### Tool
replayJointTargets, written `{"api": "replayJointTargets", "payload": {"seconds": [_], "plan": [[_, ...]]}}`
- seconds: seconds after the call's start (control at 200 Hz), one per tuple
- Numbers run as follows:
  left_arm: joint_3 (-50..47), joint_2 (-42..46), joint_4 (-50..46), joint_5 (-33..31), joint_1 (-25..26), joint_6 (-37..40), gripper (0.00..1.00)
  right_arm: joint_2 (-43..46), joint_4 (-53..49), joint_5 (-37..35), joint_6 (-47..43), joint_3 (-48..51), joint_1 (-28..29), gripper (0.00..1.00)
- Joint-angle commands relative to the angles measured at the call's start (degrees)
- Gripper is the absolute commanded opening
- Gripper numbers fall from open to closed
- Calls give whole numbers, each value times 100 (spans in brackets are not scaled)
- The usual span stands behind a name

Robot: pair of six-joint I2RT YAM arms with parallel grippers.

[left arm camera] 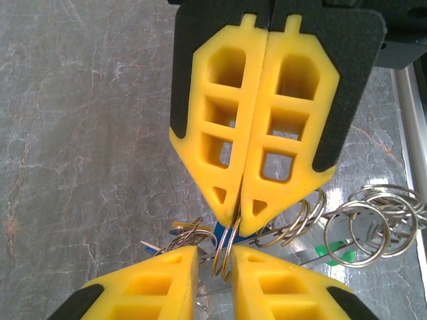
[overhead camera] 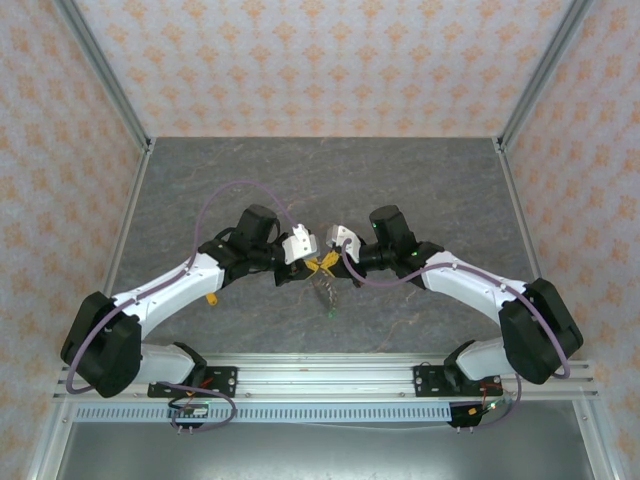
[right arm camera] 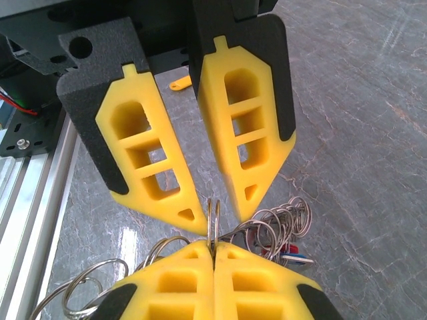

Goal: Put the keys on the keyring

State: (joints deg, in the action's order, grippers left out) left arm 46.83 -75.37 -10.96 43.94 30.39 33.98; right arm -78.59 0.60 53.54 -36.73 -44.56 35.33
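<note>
The right hand (right arm camera: pixel 213 248) is pinched shut on the keyring (right arm camera: pixel 213 215). Opposite, the left hand (right arm camera: pixel 221 222) stands slightly open, its fingers astride the keyring; keys (right arm camera: pixel 292 254) hang just beside the keyring.

Top view: the keys (overhead camera: pixel 326 284) are showing too small to count. Left wrist view: the right hand (left arm camera: pixel 239 217) is covering most of a blue key head (left arm camera: pixel 221 232). Right wrist view: the keyring (right arm camera: pixel 213 215) is sitting partly hidden between the right hand's pressed fingers (right arm camera: pixel 180 280).
</note>
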Motion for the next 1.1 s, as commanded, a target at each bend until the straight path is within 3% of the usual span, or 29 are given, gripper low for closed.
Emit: {"api": "replayJointTargets", "payload": {"seconds": [0.0, 0.23, 0.405, 0.761, 0.896, 1.091], "plan": [[85, 171, -32, -154, 44, 63, 21, 116, 85, 87, -117, -88, 22, 0], [235, 95, -183, -117, 45, 136, 20, 80, 121, 130, -83, -113, 23, 0], [307, -19, -204, 27, 41, 144, 13, 70, 211, 218, -21, -107, 18, 0], [417, -228, -369, 367, 43, 233, 15, 26, 615, 301, 245, -9, 26, 0], [434, -215, -388, 354, 43, 250, 0, 29, 602, 271, 229, -1, 34, 0], [295, -113, -200, 234, 35, 155, 0, 57, 381, 12, 67, 51, 29, 3]]}}
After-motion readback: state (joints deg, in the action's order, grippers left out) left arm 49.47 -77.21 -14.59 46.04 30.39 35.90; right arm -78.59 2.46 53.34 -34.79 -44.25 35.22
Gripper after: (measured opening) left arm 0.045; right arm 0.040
